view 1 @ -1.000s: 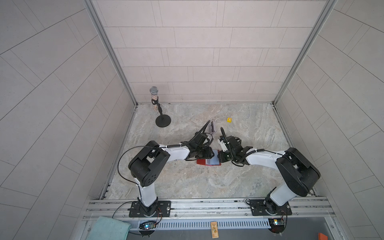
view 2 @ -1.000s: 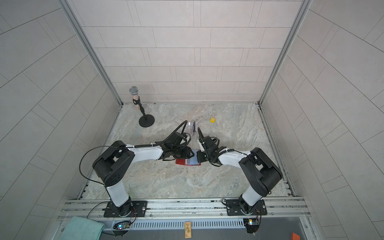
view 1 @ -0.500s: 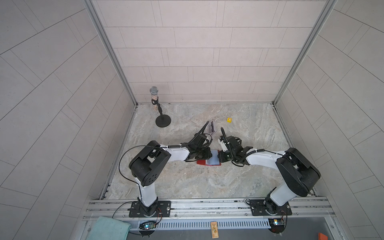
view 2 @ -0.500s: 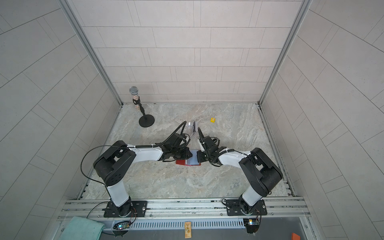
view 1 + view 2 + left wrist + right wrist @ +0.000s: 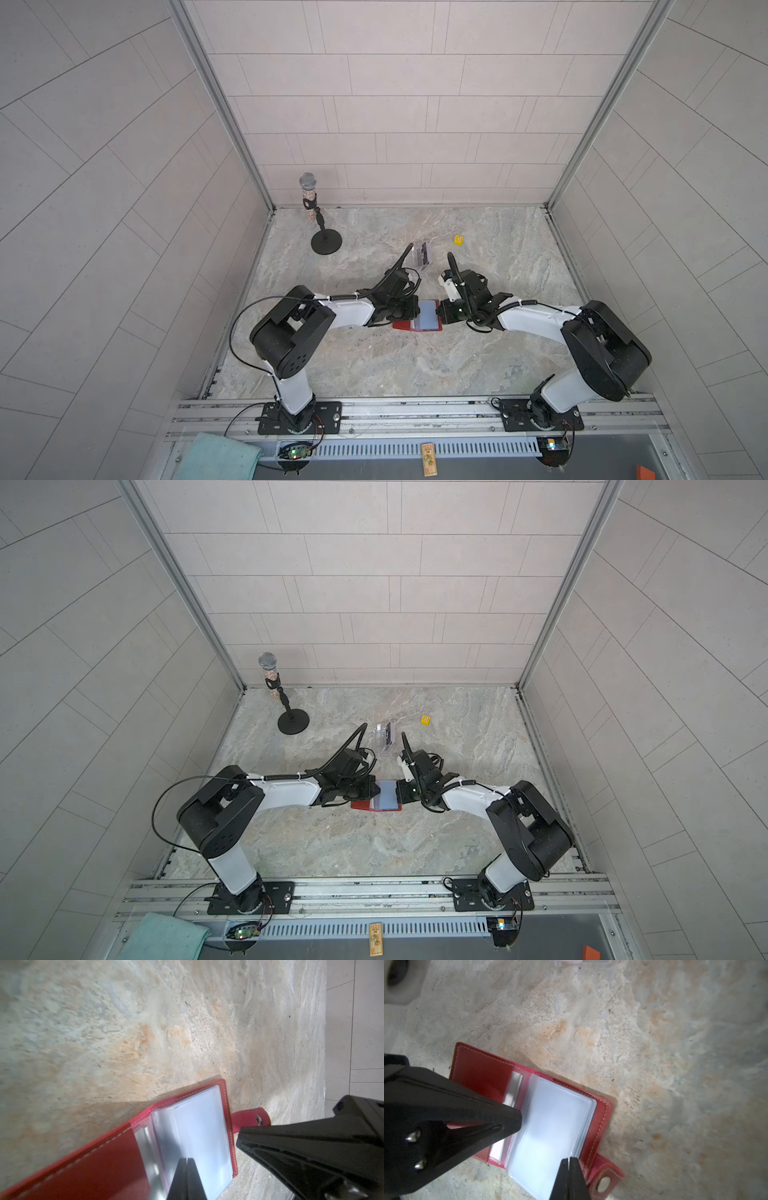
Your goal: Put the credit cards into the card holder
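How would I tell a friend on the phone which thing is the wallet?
Look at the marble table, near its middle, where the left tool and right tool nearly meet. Under their tips lies the wallet, spread open with clear sleeves showing. It is the only red thing on the table.

Card holder (image 5: pixel 99 1159): cut off at the left wrist view's edge; left claw (image 5: pixel 515 1121) covers part of its sleeves. Credit cards (image 5: pixel 424 251): lettering too small to read.
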Controlling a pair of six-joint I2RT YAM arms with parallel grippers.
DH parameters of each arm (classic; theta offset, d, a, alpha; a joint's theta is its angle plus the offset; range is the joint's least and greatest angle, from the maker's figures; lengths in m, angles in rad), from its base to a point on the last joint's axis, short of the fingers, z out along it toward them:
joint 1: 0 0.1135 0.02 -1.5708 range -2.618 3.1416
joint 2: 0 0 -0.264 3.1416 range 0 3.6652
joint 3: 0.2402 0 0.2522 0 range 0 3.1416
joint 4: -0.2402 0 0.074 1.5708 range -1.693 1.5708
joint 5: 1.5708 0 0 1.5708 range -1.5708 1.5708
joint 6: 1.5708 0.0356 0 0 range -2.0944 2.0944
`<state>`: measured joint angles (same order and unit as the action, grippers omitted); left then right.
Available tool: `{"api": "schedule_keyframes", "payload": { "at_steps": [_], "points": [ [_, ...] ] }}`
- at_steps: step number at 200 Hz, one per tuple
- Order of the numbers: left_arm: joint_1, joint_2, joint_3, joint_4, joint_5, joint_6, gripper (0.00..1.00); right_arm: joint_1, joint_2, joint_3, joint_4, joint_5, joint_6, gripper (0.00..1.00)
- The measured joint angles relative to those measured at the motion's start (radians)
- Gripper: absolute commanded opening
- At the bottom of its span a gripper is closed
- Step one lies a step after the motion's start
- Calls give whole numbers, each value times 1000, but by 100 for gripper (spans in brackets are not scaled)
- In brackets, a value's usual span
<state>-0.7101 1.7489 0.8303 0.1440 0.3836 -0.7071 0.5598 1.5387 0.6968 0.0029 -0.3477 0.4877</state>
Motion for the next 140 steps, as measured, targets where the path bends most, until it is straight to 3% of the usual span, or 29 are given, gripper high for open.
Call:
{"api": "schedule_keyframes", "payload": {
  "at_steps": [32, 54, 67, 140],
  "points": [
    [0, -12, -5, 3, -7, 0, 0, 0, 15, 0, 6, -16, 10, 3],
    [0, -12, -6, 3, -7, -1, 14, 0, 15, 0, 8, -11, 11, 3],
    [0, -12, -6, 3, -6, -2, 17, 0, 16, 0, 7, -3, 11, 3],
    [0, 23, -5, 25, 37, -8, 21, 0, 56, 4, 23, 12, 11, 2]
  ]
}}
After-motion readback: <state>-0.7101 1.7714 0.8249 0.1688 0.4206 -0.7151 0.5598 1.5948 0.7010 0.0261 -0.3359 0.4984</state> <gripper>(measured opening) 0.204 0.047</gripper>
